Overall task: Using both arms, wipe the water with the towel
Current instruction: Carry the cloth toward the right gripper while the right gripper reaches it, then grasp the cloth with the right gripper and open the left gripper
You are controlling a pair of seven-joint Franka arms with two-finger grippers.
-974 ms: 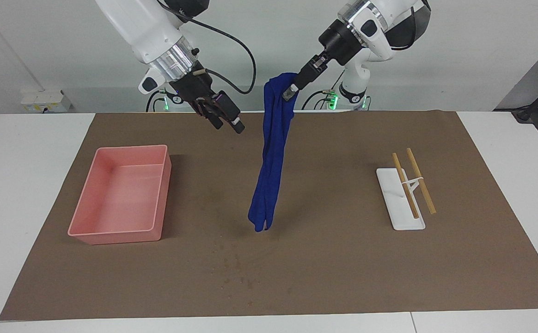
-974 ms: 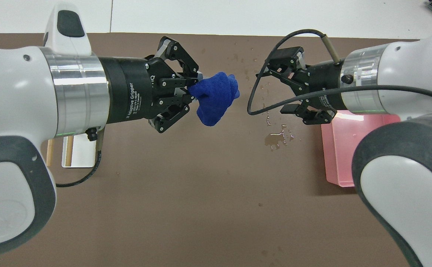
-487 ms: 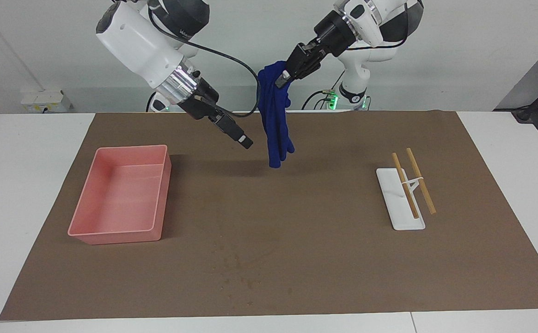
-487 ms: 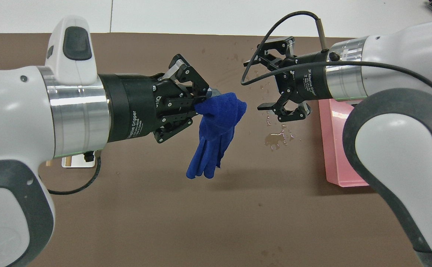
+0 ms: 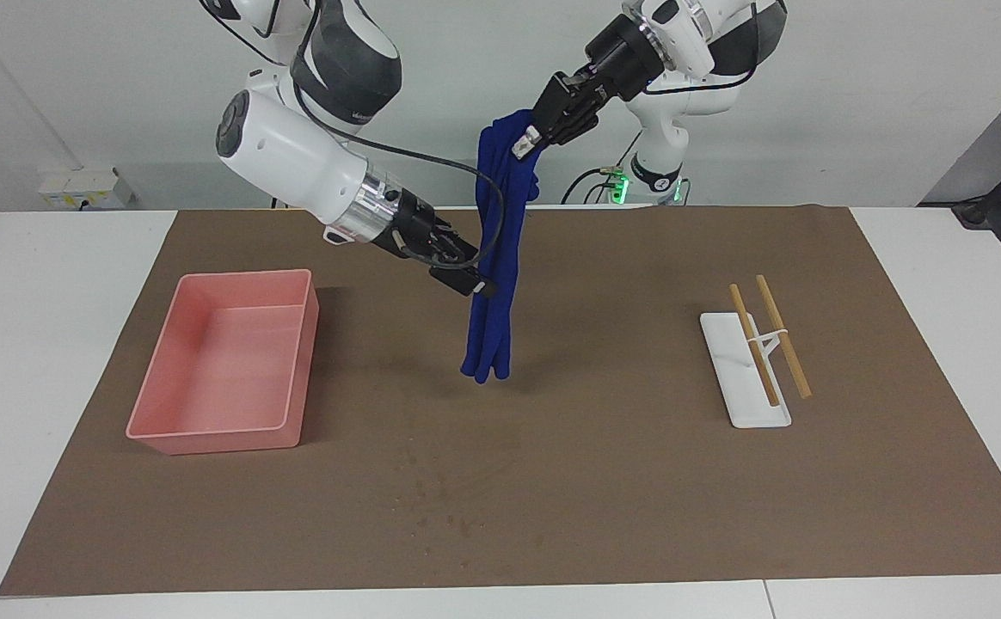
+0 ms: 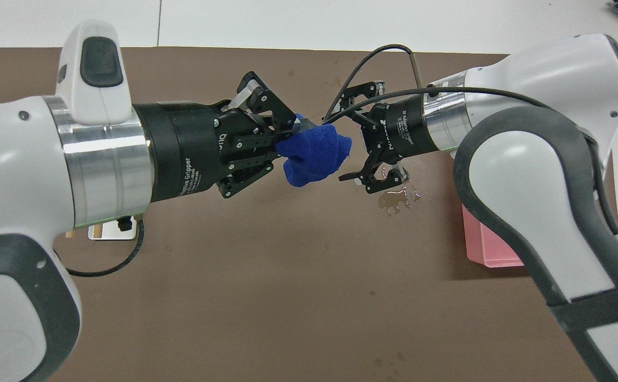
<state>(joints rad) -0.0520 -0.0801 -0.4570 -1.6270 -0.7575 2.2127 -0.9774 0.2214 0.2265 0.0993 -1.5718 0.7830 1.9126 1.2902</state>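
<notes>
The royal-blue towel hangs in a long loose strip over the middle of the brown mat, its lower end well above the mat. My left gripper is shut on its top end and holds it high; this also shows in the overhead view, where the towel is a bunched lump. My right gripper is open at the towel's middle height, with its tip at the towel's side. In the overhead view the right gripper has its jaws spread right beside the towel. A water puddle lies on the mat.
A pink tray stands on the mat toward the right arm's end and shows partly under the right arm. A white stand with two wooden sticks is toward the left arm's end. Small water drops dot the mat farther from the robots.
My right gripper has come in and down to the hanging towel, still open. The towel, swung up half a second ago, hangs long again. My left gripper keeps its hold.
</notes>
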